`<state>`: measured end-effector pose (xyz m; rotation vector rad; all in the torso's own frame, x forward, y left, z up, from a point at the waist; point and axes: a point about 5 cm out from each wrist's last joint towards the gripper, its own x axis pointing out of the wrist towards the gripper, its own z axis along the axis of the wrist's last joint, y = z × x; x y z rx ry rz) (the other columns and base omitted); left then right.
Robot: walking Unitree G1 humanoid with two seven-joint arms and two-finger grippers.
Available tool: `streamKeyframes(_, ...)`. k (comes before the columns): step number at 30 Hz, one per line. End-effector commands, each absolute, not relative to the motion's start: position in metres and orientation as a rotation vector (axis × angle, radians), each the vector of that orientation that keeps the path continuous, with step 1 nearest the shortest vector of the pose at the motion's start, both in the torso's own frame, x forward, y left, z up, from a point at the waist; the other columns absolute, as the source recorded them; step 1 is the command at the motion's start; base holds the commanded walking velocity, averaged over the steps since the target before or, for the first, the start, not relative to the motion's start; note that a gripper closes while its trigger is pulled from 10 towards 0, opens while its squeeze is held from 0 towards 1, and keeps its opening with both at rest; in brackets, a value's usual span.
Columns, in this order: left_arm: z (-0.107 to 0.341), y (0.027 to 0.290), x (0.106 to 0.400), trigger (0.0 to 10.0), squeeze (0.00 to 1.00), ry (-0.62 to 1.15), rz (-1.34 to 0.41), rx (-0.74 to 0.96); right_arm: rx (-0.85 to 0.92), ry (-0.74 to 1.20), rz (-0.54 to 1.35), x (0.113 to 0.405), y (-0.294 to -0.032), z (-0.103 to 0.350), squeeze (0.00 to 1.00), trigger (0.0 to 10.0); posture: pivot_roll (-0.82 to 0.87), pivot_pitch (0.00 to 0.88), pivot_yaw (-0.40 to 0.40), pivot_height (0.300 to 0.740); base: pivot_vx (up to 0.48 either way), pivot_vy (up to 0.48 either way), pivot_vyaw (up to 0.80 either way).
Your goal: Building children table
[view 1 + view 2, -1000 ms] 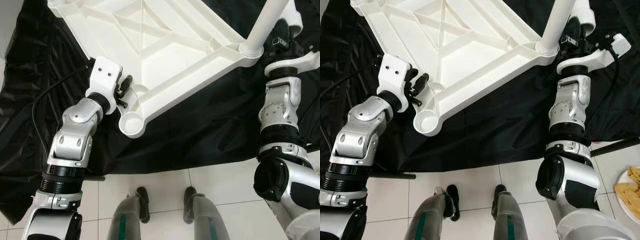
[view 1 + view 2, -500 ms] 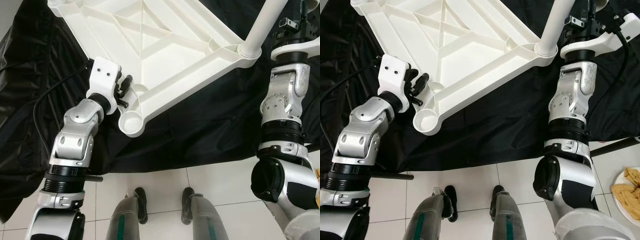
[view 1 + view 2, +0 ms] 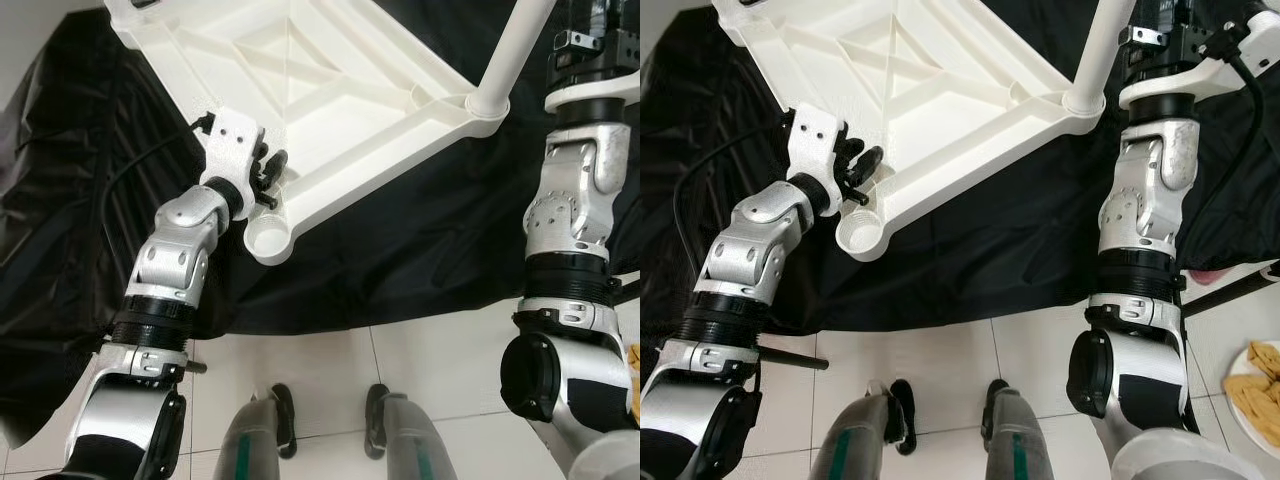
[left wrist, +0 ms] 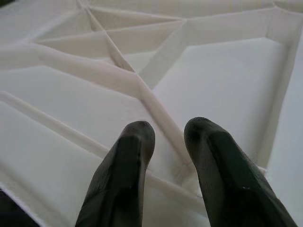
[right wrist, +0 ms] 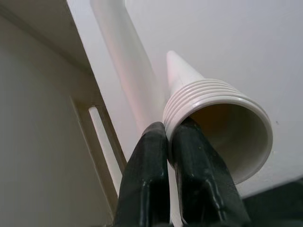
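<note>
The white plastic table top (image 3: 330, 90) lies upside down on a black cloth, ribs facing up. One white leg (image 3: 508, 55) stands in its right corner socket. The near corner socket (image 3: 268, 236) is empty. My left gripper (image 3: 268, 178) sits at the rim just beside that empty socket. In the left wrist view its fingers (image 4: 135, 142) straddle a rib of the table top (image 4: 94, 71). My right gripper (image 5: 169, 132) is raised at the far right, by the standing leg. It is shut on the ridged open end of a second white leg (image 5: 218, 113).
The black cloth (image 3: 400, 250) covers a work table under the table top and ends above white tiles (image 3: 440, 350) in front of my feet. A black rod (image 3: 790, 358) lies at the cloth's near left edge. A plate of food (image 3: 1260, 385) sits at the lower right.
My right arm has risen, so its wrist now sits at the picture's top edge. The view has shifted a little. My left gripper keeps its place at the table's rim.
</note>
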<state>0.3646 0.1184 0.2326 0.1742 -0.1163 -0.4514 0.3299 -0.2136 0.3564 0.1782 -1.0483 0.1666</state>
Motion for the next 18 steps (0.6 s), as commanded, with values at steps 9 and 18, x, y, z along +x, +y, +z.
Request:
streamKeyframes(9,0.235,0.118,0.372,10.0,0.0,-0.13,-0.456,0.193,0.147,-1.224,0.242,0.305,-0.199,0.397,0.0,10.0,-0.01,0.077,0.142,0.74,0.0,0.0,0.0)
streamKeyframes(18,0.234,0.12,0.376,10.0,0.0,-0.122,-0.458,0.2,0.113,-1.295,0.344,0.293,-0.178,0.416,0.0,10.0,-0.01,0.08,0.142,0.74,0.0,0.0,0.0)
